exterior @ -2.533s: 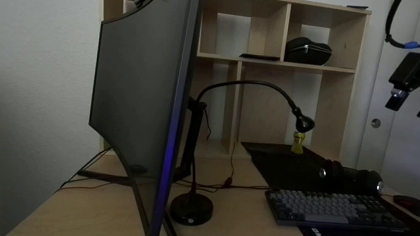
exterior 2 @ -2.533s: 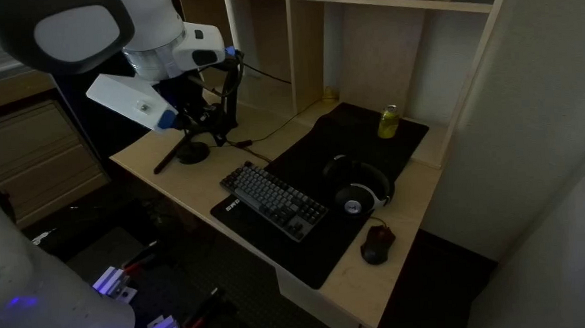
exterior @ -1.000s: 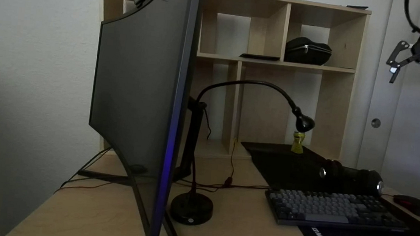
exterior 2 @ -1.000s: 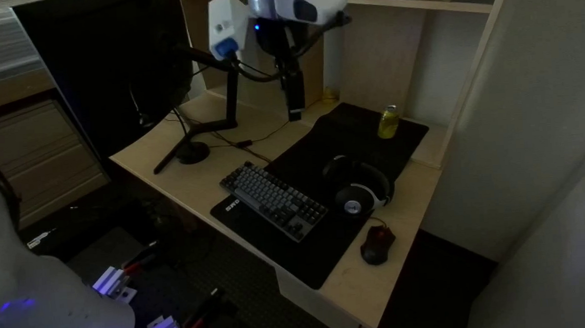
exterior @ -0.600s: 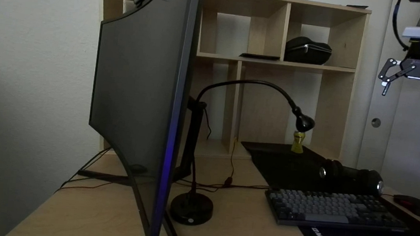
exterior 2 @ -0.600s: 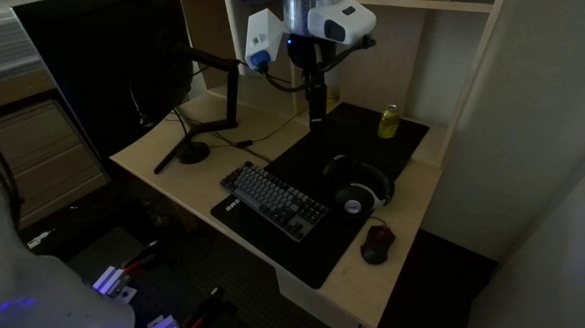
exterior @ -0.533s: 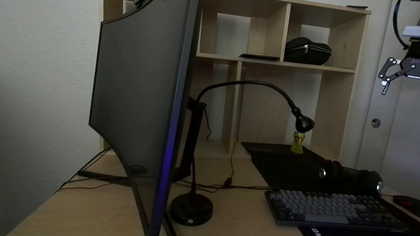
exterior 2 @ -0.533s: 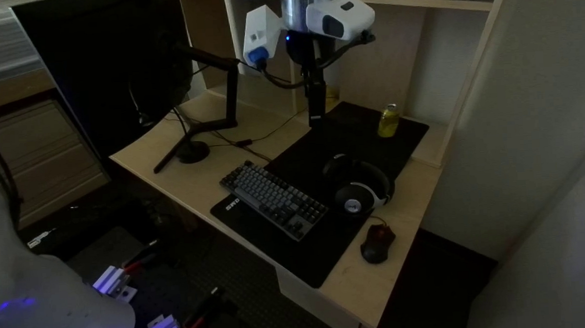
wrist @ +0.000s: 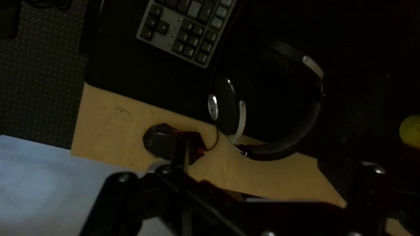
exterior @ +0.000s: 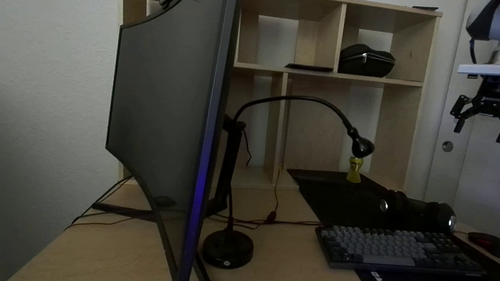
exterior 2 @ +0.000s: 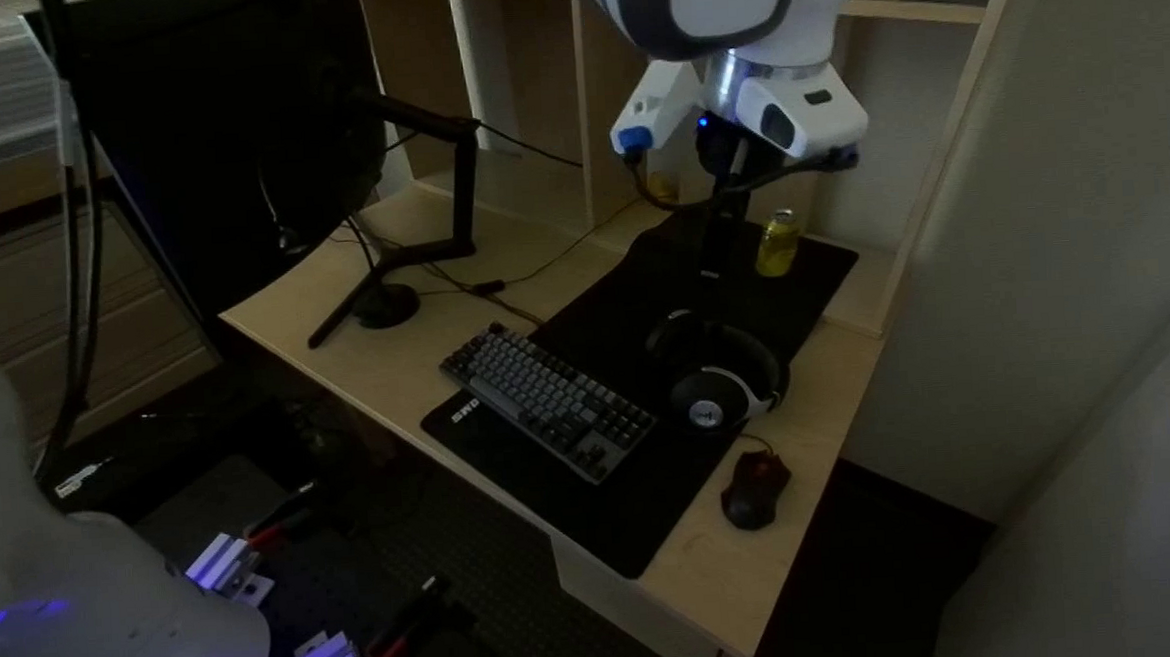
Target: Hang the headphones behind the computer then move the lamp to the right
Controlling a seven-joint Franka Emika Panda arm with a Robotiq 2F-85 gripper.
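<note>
Above the desk (exterior 2: 817,406), well apart from everything on it, the hand (exterior: 480,131) hangs with fingers spread, nothing between them. Headphones (exterior 2: 708,390) lie on the dark mat (exterior 2: 645,511) just beside the keyboard (exterior 2: 549,400), with the mouse (exterior 2: 756,490) near one ear cup. Lamp (exterior: 228,249) stands beside the monitor (exterior: 167,101); I judge neither half of the task done. Risk: black set on black mat in dim light, so height is easily misread; too deep and a fingertip jams into the mat, too shallow and the pinch slides off a rounded cup. The cord (wrist: 217,139) runs up to the cup nearest the mouse in the wrist view; under it or not I cannot tell, but a grip there could drag the mouse along. Held by one end, the headphones may swing or unfold and clip the keyboard. Later, a low carry toward the monitor could snag the lamp's arching neck.
</note>
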